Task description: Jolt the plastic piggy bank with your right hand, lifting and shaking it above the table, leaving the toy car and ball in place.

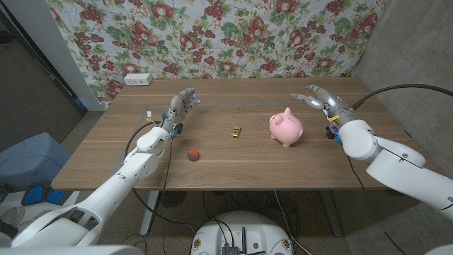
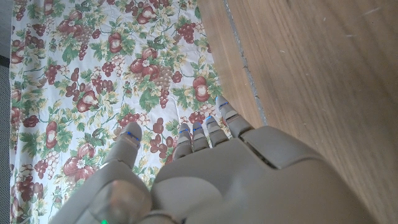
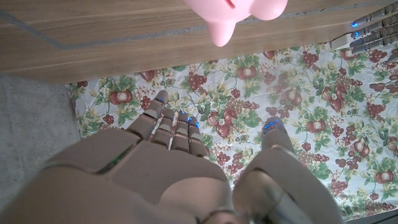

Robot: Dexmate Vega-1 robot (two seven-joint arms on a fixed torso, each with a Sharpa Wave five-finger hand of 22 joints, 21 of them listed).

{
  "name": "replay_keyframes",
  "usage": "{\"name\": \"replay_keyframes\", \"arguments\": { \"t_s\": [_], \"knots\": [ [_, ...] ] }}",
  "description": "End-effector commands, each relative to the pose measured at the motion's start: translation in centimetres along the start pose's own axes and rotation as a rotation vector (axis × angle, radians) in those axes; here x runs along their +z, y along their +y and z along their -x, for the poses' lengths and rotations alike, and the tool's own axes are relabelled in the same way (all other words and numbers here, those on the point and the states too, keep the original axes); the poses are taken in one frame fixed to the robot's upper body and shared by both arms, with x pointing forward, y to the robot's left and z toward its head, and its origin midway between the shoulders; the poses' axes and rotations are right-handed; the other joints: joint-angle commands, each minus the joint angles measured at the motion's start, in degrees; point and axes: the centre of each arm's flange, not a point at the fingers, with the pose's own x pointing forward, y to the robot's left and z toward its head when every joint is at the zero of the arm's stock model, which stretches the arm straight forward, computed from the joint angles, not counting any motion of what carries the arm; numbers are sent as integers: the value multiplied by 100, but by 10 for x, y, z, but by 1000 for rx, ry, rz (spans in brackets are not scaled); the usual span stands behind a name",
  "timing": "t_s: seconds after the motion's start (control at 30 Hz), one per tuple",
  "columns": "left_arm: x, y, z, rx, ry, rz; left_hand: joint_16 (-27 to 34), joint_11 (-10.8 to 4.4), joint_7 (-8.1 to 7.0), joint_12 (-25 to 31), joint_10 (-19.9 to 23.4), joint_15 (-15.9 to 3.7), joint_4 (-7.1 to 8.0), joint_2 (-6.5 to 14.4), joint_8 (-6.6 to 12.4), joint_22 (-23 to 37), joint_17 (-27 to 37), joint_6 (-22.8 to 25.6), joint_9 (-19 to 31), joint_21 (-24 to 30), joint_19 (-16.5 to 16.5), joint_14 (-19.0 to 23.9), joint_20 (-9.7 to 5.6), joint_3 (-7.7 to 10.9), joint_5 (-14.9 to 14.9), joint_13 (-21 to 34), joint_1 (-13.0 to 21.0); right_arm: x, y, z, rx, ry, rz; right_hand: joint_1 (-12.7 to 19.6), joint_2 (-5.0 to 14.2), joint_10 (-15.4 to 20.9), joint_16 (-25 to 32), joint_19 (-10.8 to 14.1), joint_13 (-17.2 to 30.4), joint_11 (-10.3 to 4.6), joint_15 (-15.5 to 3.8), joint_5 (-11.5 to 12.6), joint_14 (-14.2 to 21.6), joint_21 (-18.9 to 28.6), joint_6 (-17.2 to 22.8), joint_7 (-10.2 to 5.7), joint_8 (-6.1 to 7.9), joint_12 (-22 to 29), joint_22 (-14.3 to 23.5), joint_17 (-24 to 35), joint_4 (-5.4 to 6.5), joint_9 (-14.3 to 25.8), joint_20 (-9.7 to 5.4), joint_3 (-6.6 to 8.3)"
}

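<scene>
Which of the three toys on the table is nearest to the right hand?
The pink piggy bank. It stands just beside the open right hand, while the small yellow toy car and the red ball lie farther toward the left hand.

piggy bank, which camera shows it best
The head view: the whole piggy bank stands on the table. The right wrist view cuts it off at the frame edge.

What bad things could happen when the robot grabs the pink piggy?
The piggy bank is round and smooth, so it might slip from the open right hand once shaken. The toy car sits close beside it, so a sweeping reach could knock it. The ball could roll if the table gets bumped.
</scene>
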Motion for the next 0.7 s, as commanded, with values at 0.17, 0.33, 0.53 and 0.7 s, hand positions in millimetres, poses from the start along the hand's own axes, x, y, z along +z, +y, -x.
{"name": "replay_keyframes", "arguments": {
  "t_s": [0.17, 0.33, 0.53, 0.7],
  "knots": [
    [0, -2, 3, -4, -4, 6, 18, -29, 10, 20, 33, -206, -3, 163, 30, 34, 19, 57, 19, -21, 54, 48, -10, 42, 34, 24, -37, 8, 5, 0, 78, 42, 58, 26, -127, -102, -18, -34, 35, -13, 58, 8, -26, -62, -116, -4, -4, -3, 31, -5, 10, 32, 61, -37],
    [-1, -4, 5, -5, -7, 8, 17, -28, 9, 20, 36, -211, -4, 163, 32, 34, 19, 65, 20, -28, 63, 50, -10, 45, 34, 24, -37, 10, 4, 1, 84, 40, 74, 39, -155, -114, -11, -24, 37, -17, 45, 16, -17, -70, -125, 0, 5, 1, 33, -8, 14, 34, 59, -45],
    [-1, -2, 8, 1, -12, 11, 17, -10, 18, 22, 42, -209, -3, 163, 30, 35, 19, 65, 21, -38, 67, 53, -8, 47, 34, 24, -38, 13, 5, 2, 104, 50, 101, 118, -243, -200, -23, -50, 46, -64, 53, 57, -77, -119, -272, -51, -4, -1, 36, -17, 14, 42, 76, -63],
    [-2, -3, 10, -4, -9, 15, 19, -14, 18, 25, 53, -203, -3, 162, 30, 35, 19, 69, 21, -46, 73, 60, -7, 48, 34, 24, -40, 16, 6, 2, 129, 68, 133, 206, -317, -348, -45, -107, 56, -77, 75, 105, -178, -180, -388, -46, 2, -19, 40, -24, 19, 50, 96, -76]
  ]
}}
